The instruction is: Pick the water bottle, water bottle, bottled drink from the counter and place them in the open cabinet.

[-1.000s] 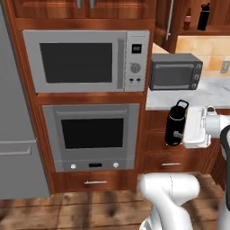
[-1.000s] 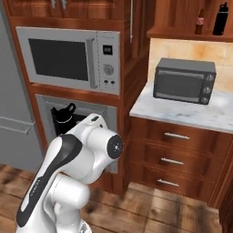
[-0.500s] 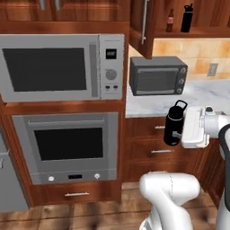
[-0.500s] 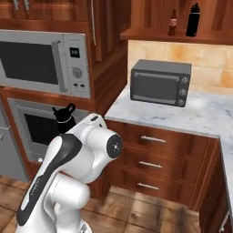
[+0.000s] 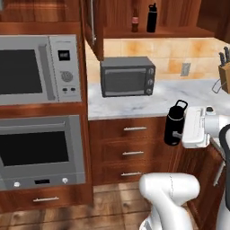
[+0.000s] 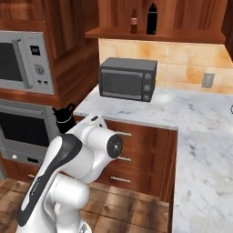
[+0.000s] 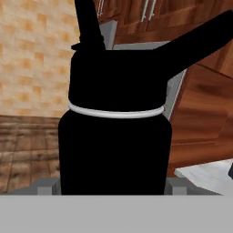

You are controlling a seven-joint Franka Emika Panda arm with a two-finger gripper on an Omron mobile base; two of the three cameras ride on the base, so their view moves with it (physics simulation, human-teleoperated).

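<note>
Presently held: one black water bottle (image 5: 174, 123), upright, at the right of the left base view, clamped in the gripper (image 5: 183, 129) of the white arm, in front of the wooden drawers (image 5: 132, 152) and below the counter edge. In the right base view its looped cap (image 6: 64, 117) peeks out at centre left behind the arm's shoulder. In the hand view the same bottle (image 7: 114, 132) takes the middle of the frame, a thin white ring marking where cap meets body; the jaws sit on either side of its body, closed on it.

On the cabinet shelf (image 5: 157, 33), top centre of the left base view: second water bottle (image 5: 152, 18), upright, and the bottled drink (image 5: 134, 20) just left of it, brown with a red label, the two near but apart. Same pair at the top centre of the right base view, black bottle (image 6: 151, 19) right of the brown one (image 6: 134, 22).

On the marble counter (image 5: 148, 105): dark grey toaster oven (image 5: 127, 76), centre of the left base view, beneath the shelf. Knife block (image 5: 224, 72) at the right edge.

Left side of the left base view: built-in microwave (image 5: 39, 69) above a wall oven (image 5: 41, 152).
</note>
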